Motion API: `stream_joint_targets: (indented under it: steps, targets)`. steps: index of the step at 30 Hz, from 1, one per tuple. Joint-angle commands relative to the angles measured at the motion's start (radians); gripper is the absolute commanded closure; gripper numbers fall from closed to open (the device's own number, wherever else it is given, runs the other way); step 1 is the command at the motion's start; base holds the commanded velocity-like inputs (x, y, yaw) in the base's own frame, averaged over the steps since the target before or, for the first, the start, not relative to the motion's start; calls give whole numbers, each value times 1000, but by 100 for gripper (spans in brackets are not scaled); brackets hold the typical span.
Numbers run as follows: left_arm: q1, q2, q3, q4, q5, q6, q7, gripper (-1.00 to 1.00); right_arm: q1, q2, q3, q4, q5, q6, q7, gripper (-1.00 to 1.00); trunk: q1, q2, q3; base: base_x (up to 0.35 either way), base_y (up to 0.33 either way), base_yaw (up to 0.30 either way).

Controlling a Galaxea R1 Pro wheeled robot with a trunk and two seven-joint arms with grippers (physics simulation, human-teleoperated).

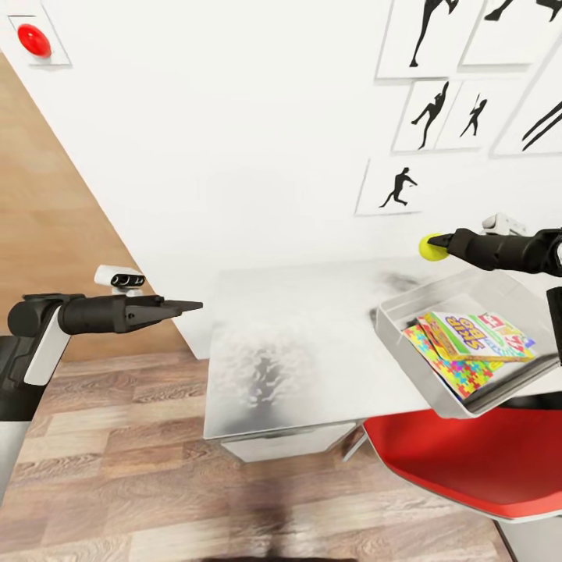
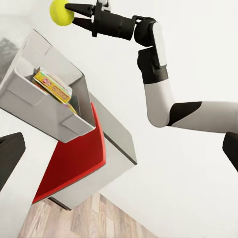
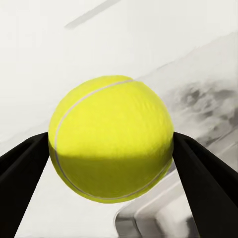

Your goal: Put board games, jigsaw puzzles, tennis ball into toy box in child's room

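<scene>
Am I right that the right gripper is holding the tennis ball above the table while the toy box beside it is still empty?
Not quite: the toy box is not empty. The head view shows a board game and a jigsaw puzzle already lying in it. The rest stands: the right gripper is shut on the tennis ball, held above the table.

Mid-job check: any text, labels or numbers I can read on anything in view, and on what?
Board game cover in the toy box: large colourful lettering, too distorted to read.
Jigsaw puzzle, tennis ball, wall pictures, red wall button: no text visible.
</scene>
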Motion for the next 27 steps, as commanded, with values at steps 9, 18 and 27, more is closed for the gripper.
stream_joint_targets:
  steps: [9,18,27]
  targets:
    - [-1,1,-3,0,3,11,-2,-100,32,1,2,-40,-37,1,-10,100,1,-2,13,0,0,7]
    - [-1,0,-2,0,3,11,-2,-100,34,0,1,-40,-49,1,-10,100,1,-2,23,0,0,50]
    - [-1,0,0,0,2,11,-2,-100,34,-10,0,-40,-50,1,-10,100,1,-2,25,0,-5,-236]
